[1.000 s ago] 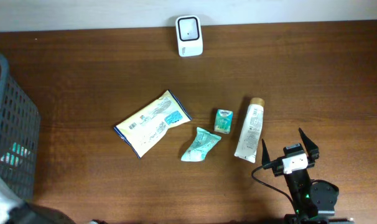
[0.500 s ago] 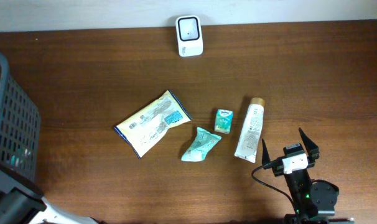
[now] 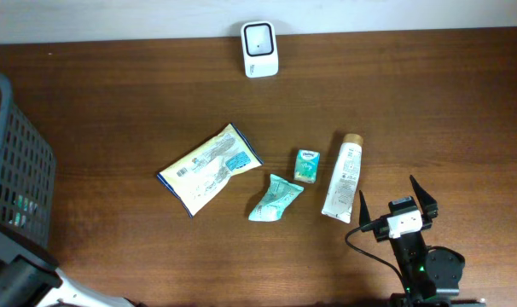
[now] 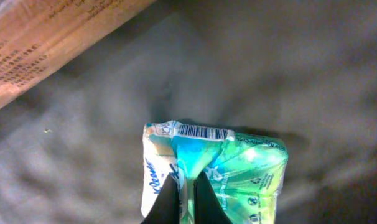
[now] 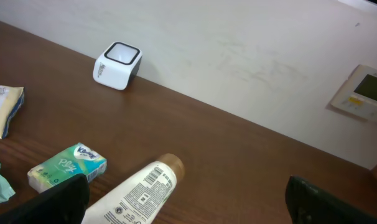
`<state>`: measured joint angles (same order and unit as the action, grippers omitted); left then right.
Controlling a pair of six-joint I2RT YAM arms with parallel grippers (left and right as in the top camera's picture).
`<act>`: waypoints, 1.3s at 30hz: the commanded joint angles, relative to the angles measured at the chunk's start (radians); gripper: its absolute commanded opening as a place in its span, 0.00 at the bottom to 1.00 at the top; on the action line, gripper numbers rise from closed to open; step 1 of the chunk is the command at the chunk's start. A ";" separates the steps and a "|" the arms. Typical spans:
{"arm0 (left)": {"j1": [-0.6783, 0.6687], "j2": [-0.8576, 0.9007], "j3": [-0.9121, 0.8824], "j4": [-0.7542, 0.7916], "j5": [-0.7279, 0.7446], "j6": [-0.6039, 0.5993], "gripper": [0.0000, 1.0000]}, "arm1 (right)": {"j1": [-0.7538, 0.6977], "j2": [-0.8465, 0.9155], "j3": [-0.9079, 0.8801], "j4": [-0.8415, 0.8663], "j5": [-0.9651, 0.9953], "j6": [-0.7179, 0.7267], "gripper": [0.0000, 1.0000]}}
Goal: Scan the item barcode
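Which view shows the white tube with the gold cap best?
Right wrist: the tube lies close, its barcode and gold cap plain, though its lower end is cut off. Overhead shows the whole tube, print too small to read. Left wrist does not show it.

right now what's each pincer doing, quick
Left pincer: shut on the green tissue pack.
Right pincer: open, holding nothing.
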<state>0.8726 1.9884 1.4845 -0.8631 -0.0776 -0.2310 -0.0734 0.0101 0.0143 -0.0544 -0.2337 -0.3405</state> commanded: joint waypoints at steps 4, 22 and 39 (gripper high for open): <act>0.001 -0.098 0.131 -0.073 0.202 0.001 0.00 | -0.006 -0.007 -0.009 0.002 0.002 0.005 0.99; 0.057 -0.182 0.169 -0.160 0.201 -0.124 0.73 | -0.006 -0.007 -0.009 0.002 0.002 0.005 0.99; 0.064 0.158 0.118 -0.132 0.182 0.003 0.54 | -0.006 -0.007 -0.009 0.002 0.002 0.005 0.99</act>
<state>0.9310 2.0945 1.6100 -0.9962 0.1398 -0.2573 -0.0734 0.0101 0.0143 -0.0544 -0.2337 -0.3401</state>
